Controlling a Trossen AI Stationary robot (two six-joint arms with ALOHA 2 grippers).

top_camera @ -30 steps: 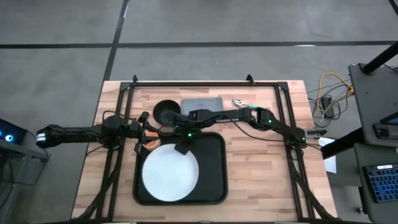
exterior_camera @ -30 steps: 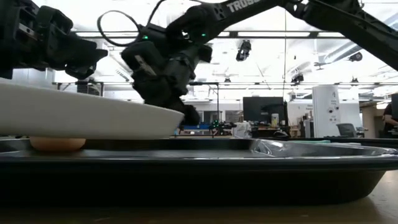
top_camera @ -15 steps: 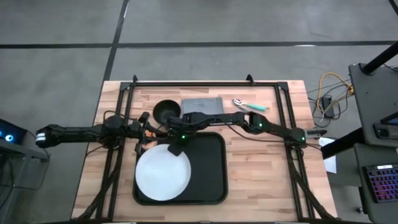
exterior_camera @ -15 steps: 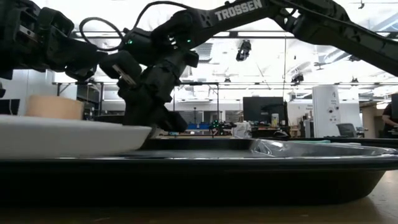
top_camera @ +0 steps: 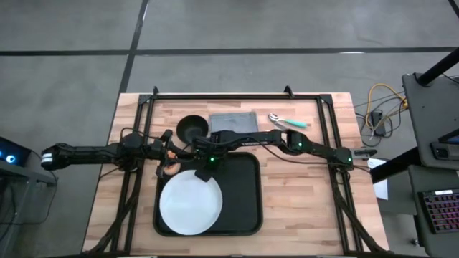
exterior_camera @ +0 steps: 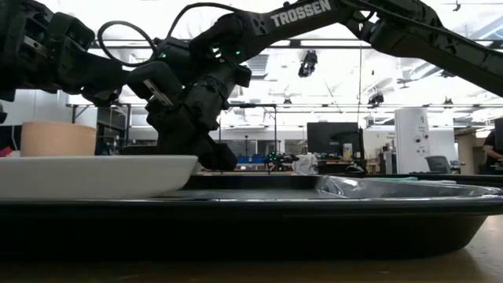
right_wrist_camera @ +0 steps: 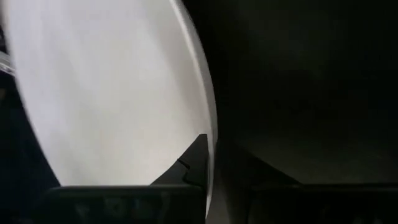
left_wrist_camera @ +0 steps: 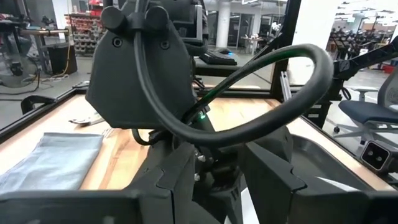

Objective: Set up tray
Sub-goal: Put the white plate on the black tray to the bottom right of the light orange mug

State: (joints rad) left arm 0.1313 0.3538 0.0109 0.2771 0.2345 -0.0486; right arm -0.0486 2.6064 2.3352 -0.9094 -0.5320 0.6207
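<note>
Right gripper [top_camera: 203, 172]: arm stretched leftward, fingers straddling the round white plate's [top_camera: 188, 211] far rim; grip undeterminable.
Left gripper [top_camera: 172, 153]: part open and empty, above a tan cup [top_camera: 171, 168].
Large flat black tray [top_camera: 240, 193]: centre, near side.
Writing: "TROSSEN" on the right arm [exterior_camera: 301, 11].

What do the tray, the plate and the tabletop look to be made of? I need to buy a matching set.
Tray: probably plastic or coated metal, matte black, with faint sheen along its low rim.
Plate: likely ceramic or melamine, smooth plain white with a thick rim; hard to tell which.
Tabletop: wood, light butcher-block strips with visible joints.
</note>
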